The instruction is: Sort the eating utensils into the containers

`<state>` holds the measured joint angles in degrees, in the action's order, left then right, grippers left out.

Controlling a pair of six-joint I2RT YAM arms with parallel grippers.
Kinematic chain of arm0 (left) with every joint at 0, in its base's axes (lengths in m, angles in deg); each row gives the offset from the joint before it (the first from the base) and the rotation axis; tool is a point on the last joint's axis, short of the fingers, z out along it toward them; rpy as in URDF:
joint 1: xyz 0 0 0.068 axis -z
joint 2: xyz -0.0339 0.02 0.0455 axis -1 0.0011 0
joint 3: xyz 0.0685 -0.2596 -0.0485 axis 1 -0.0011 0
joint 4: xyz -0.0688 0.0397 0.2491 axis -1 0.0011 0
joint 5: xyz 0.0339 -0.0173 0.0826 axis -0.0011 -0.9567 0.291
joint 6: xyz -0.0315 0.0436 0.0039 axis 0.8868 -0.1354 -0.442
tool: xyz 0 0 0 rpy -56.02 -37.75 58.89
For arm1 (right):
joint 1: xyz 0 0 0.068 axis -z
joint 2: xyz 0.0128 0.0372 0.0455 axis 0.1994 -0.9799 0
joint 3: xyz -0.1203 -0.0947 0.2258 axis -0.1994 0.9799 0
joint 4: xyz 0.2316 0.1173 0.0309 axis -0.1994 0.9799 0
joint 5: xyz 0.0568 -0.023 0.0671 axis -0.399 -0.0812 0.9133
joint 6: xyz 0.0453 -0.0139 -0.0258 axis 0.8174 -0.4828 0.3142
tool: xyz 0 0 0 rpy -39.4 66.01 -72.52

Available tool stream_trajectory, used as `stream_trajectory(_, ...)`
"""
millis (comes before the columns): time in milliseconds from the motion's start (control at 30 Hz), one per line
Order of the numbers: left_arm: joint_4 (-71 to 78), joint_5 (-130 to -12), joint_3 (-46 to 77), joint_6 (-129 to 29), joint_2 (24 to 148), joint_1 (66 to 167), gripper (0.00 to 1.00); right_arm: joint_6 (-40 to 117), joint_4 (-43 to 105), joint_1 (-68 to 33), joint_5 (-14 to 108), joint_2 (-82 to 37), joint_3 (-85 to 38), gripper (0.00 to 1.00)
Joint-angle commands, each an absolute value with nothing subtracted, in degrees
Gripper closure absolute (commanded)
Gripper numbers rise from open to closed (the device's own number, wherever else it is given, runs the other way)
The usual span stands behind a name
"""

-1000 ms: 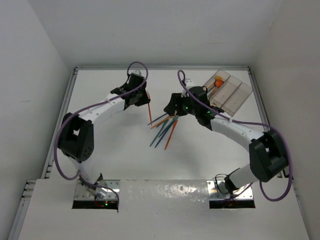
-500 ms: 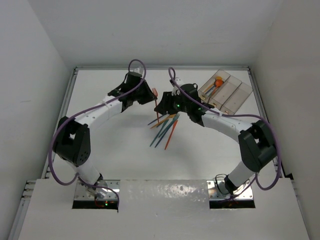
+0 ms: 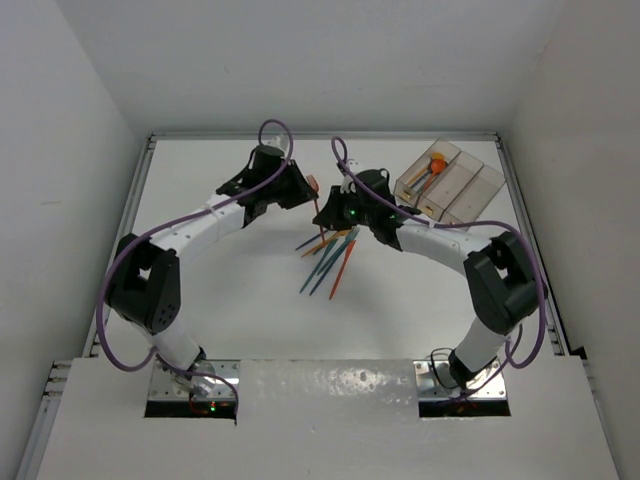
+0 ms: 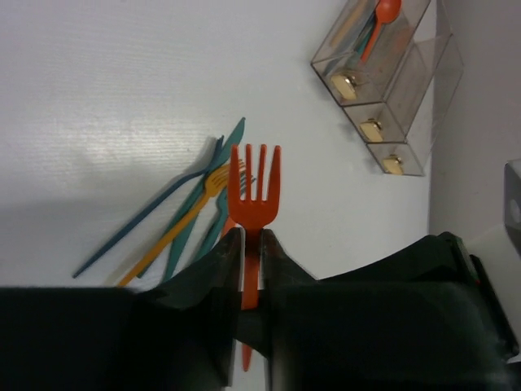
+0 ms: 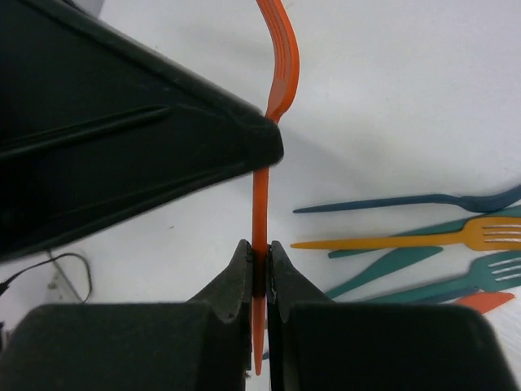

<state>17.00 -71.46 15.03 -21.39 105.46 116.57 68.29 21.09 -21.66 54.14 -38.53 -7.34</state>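
The left jaws are starting to open around the neck of an orange-red fork [image 4: 255, 186], its tines pointing away from the wrist. The right jaws are clenched on the same fork's thin handle, just beside the left jaws, and hold it off the desk [image 3: 240, 320], over its middle and toward the far edge. Near the desk's centre lies a loose fan of utensils [image 3: 328, 262] in teal, blue and orange. The containers [image 3: 455, 182] sit at the far right corner, with an orange spoon [image 3: 437, 163] in the bin nearest the desk's middle.
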Motion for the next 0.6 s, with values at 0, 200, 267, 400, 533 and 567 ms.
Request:
stream_trajectory(0, 15.1, -71.3, 13.8, -22.6, 102.3, 117.3, 0.64, 66.1, 21.4, -21.9, 48.2, -35.7, -9.4, 1.0)
stream_trajectory(200, 20.5, -62.8, 13.0, -25.8, 100.0, 116.4, 0.23, 68.2, 29.9, -14.8, 33.5, -34.1, -10.1, 1.0)
stream_trajectory(267, 21.5, -60.5, 11.8, -26.7, 99.3, 115.8, 0.19, 70.1, 33.5, -10.0, 28.2, -34.0, -10.7, 1.0)
stream_trajectory(400, 22.4, -59.8, 9.3, -28.0, 98.0, 115.0, 0.18, 70.1, 38.9, -3.4, 19.7, -35.2, -14.6, 1.0)
stream_trajectory(533, 23.6, -60.7, 7.7, -29.4, 98.6, 114.9, 0.17, 69.7, 42.2, 2.4, 14.9, -38.8, -19.4, 1.0)
stream_trajectory(567, 23.8, -60.7, 7.3, -29.7, 98.7, 114.9, 0.17, 69.7, 43.3, 3.3, 13.7, -39.7, -21.6, 1.0)
